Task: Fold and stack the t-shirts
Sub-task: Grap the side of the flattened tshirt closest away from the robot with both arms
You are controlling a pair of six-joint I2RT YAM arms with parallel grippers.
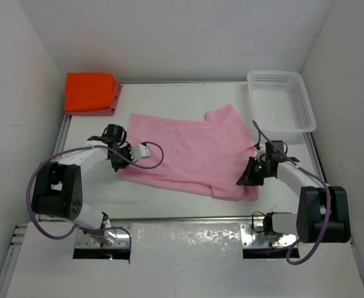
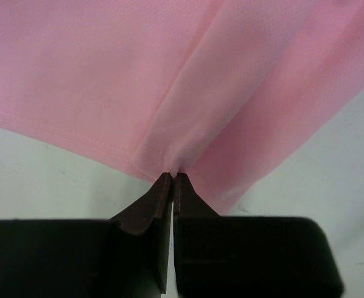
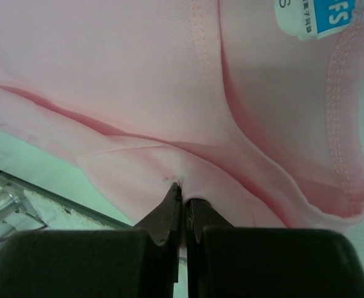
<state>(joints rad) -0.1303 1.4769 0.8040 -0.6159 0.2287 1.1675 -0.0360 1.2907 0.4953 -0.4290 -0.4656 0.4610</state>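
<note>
A light pink t-shirt lies spread across the middle of the table, partly folded over itself. My left gripper is at its near left edge, and in the left wrist view the gripper is shut on a pinch of the pink t-shirt at a fold by the hem. My right gripper is at the shirt's near right corner; in the right wrist view it is shut on pink cloth near the collar and its label. A folded orange t-shirt rests on a rose-red t-shirt at the back left.
A white perforated basket stands at the back right corner. White walls close in the table on three sides. The metal front rail runs just beyond the arm bases.
</note>
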